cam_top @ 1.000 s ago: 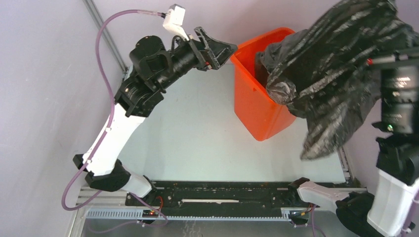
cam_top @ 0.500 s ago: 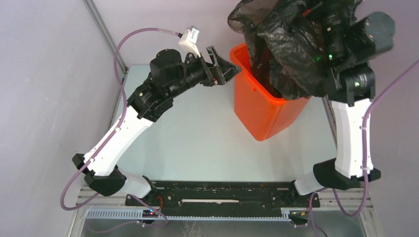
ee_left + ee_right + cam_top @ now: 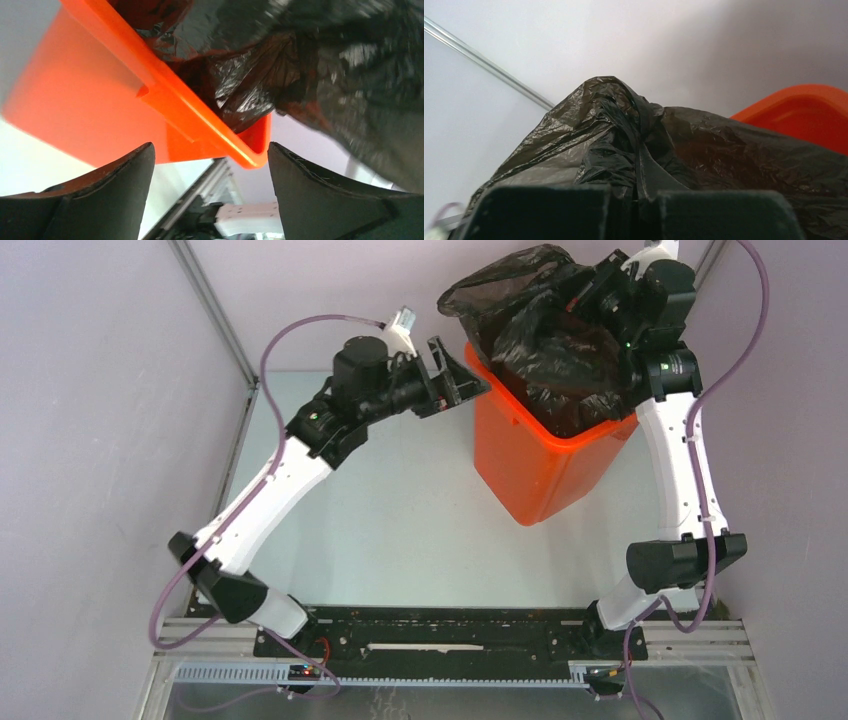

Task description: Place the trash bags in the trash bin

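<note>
The orange trash bin [image 3: 530,465] stands at the back right of the table, tilted. The black trash bag [image 3: 540,330] is heaped in and above its mouth. My right gripper [image 3: 590,295] is above the bin's far side, shut on a fold of the bag [image 3: 634,150]; a piece of the bin rim shows in the right wrist view [image 3: 809,112]. My left gripper [image 3: 462,378] is open and empty, right beside the bin's left rim. In the left wrist view the rim [image 3: 200,120] runs between my fingers [image 3: 105,185], with the bag [image 3: 300,65] above it.
A metal frame post [image 3: 210,310] runs along the back left. A black rail [image 3: 440,640] crosses the table's near edge between the arm bases. Grey walls close in on the left and right.
My right arm has swung left and lowered the bag, which now sits deeper in the bin's mouth. My left arm has stretched a little further toward the bin rim.
</note>
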`<act>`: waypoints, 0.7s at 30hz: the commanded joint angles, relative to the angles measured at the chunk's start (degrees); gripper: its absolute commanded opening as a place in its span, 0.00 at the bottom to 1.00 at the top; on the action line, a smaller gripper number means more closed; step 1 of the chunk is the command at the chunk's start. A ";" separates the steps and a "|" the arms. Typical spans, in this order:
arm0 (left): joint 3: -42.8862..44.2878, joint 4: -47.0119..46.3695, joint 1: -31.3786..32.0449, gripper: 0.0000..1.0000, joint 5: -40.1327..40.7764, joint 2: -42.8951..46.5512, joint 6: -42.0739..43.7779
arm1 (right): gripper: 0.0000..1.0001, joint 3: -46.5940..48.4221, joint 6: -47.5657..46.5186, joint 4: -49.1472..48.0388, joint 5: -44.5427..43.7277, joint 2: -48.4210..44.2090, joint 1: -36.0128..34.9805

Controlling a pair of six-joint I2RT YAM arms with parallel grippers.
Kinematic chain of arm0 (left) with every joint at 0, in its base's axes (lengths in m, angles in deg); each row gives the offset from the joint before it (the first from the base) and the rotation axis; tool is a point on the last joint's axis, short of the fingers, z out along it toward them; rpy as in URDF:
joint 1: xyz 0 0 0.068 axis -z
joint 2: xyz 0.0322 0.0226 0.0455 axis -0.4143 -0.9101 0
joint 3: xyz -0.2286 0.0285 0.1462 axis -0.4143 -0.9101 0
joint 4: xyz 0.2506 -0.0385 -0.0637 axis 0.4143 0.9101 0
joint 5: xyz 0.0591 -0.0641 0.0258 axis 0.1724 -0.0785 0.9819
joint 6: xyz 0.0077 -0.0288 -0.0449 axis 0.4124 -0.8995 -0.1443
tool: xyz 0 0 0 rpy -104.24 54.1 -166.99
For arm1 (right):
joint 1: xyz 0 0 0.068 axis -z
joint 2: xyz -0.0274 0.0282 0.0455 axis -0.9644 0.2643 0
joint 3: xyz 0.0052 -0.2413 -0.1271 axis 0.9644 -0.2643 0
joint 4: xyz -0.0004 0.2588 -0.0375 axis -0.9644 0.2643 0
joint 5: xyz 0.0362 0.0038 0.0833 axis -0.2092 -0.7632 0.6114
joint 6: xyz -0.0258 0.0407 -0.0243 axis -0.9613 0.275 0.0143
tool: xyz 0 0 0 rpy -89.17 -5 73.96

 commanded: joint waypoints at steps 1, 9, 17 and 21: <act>-3.12 -14.89 0.23 0.89 -7.64 -2.81 -15.06 | 0.00 1.42 7.19 -0.58 4.51 -6.45 2.75; -8.78 -29.02 1.92 0.94 -3.79 -7.12 -28.12 | 0.00 -0.72 11.47 1.35 5.52 -10.95 5.73; -10.36 -28.93 2.46 0.84 -1.38 -10.91 -31.34 | 0.00 -1.68 12.26 2.07 7.02 -12.64 6.27; -12.14 -28.71 3.39 0.87 -1.26 -10.10 -30.42 | 0.00 -2.53 11.74 2.09 7.11 -13.45 6.28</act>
